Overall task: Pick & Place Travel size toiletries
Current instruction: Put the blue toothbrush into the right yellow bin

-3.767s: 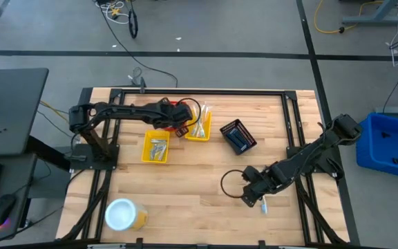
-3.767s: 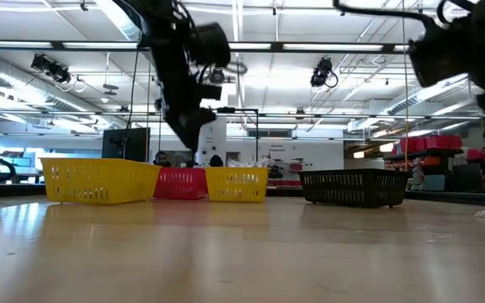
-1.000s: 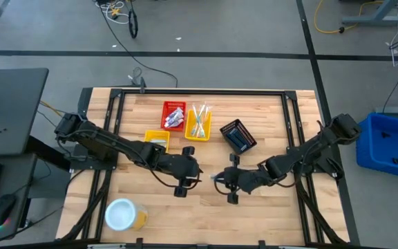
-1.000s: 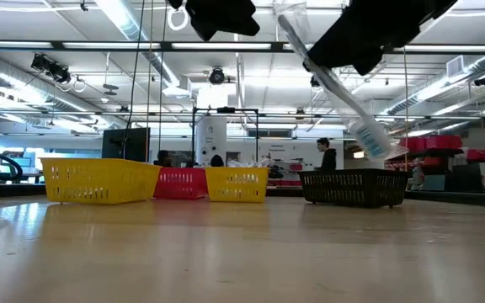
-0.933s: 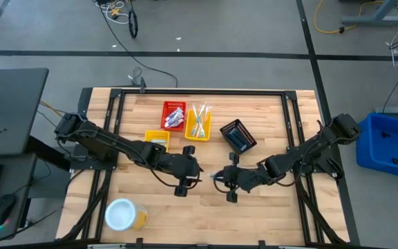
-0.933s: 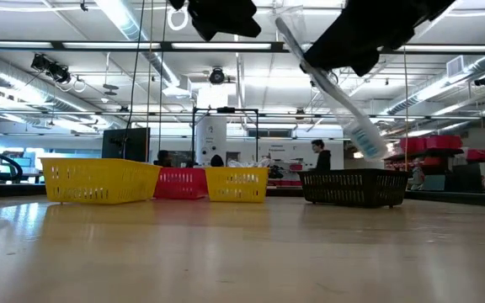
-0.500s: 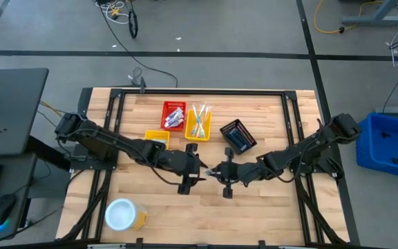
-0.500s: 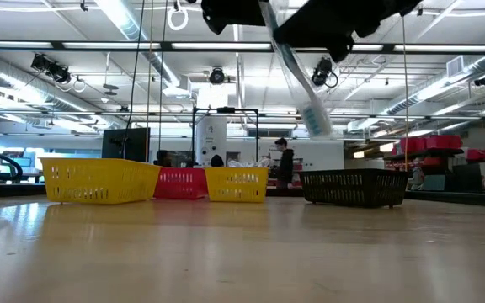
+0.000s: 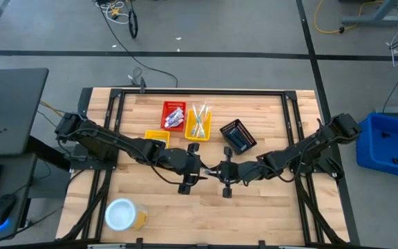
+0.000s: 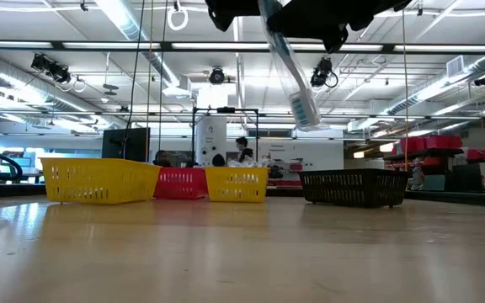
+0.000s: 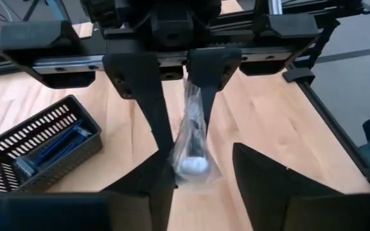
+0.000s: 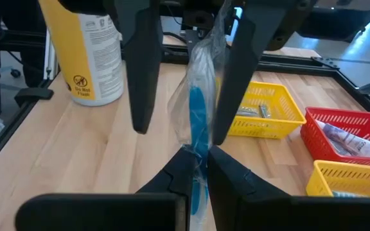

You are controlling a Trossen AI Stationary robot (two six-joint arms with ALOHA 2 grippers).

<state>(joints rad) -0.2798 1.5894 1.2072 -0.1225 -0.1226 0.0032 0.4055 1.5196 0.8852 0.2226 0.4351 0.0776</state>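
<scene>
A blue toothbrush in a clear wrapper (image 12: 196,109) (image 11: 193,138) hangs in the air over the table's middle (image 9: 210,171). In the low view it slants down (image 10: 293,71), head end lowest. My right gripper (image 9: 218,171) (image 12: 199,154) is shut on it. My left gripper (image 9: 202,169) (image 11: 201,160) faces it from the table's left, open, with one finger on each side of the wrapper's free end. Whether the wrapper brushes a left finger, I cannot tell. My right gripper pinches the wrapped toothbrush between its two fingers at the handle end (image 12: 196,144), opposite the head. The fingers come about level from the table's right. The toothbrush is lifted clear of the table and tilts, its head end (image 10: 304,109) pointing down and away from my left gripper.
Along the far side stand a red basket (image 9: 173,115) with white tubes, a yellow basket (image 9: 199,123) with toothbrushes, another yellow basket (image 9: 156,138) partly under my left arm, and a black basket (image 9: 238,135) holding a blue razor. A yellow round container (image 9: 124,214) stands near-left.
My right gripper has carried the toothbrush toward the table's left and slightly toward the far edge, up to my left gripper, which has moved far toward the near edge and a little to the right. The toothbrush now hangs steeper, its free end between my left gripper's open fingers.
</scene>
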